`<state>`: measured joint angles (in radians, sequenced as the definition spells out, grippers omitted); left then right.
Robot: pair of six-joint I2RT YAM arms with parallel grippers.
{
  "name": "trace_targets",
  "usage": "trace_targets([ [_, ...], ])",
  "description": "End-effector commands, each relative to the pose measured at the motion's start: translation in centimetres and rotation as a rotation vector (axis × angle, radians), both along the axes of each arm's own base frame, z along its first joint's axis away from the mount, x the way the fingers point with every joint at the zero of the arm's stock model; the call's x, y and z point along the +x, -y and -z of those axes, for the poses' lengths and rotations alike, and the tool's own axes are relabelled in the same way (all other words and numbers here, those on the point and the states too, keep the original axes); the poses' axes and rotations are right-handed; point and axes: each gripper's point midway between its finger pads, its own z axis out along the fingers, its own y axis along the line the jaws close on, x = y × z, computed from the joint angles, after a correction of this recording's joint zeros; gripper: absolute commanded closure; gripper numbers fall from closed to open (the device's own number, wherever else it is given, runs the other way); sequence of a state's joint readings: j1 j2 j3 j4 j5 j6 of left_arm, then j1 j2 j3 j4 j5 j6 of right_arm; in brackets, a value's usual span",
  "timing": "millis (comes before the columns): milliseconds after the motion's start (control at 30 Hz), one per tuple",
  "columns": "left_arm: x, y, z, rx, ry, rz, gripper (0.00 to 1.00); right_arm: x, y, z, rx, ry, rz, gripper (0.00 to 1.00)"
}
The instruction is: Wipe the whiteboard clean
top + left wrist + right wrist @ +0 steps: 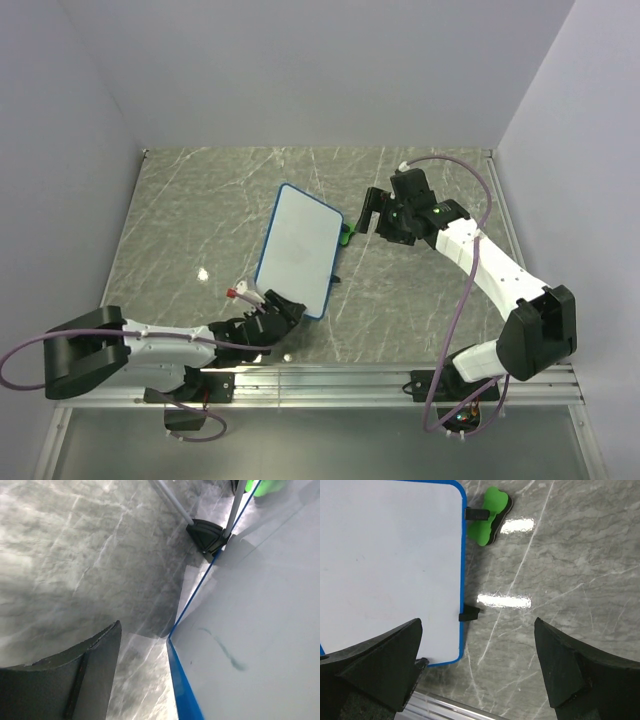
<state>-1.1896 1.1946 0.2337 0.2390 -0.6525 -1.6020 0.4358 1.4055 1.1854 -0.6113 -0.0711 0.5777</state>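
The whiteboard [300,248] lies in the middle of the table, white with a thin blue frame. In the left wrist view the whiteboard [260,610] shows a faint scribble [225,652] near its blue edge. My left gripper [283,308] is at the board's near left corner. One finger [75,675] shows, spread well clear of the edge; the other is hidden by the board. My right gripper [372,213] is open and empty, above the table just right of the board [385,565]. The green eraser [345,236] lies by the board's right edge, also in the right wrist view [490,517].
Two small black clips [468,613] stick out of the board's right edge. A black foot with white rods [207,532] stands at the board's edge. An aluminium rail [350,380] runs along the near table edge. Grey walls close in the table on three sides.
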Motion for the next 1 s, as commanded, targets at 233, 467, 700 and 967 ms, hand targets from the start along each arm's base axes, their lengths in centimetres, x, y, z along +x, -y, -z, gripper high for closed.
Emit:
trace_targets([
  [233,1.8,-8.9,-1.6,0.405,0.087,-0.131,0.39,0.3,-0.5,-1.9,0.017,0.052,-0.020,0.00],
  [467,5.7,-9.0,-5.3,0.383,0.179,-0.137,0.39,0.1,-0.4,-2.0,0.012,0.049,-0.019,0.00],
  [700,7.2,-6.8,-7.2,0.347,0.221,-0.086,0.41,0.1,0.1,-2.4,-0.012,0.060,-0.016,0.00],
  [967,7.5,-7.6,-16.5,0.393,0.378,-0.024,0.41,0.7,0.9,-6.3,-0.003,0.194,0.005,0.00],
])
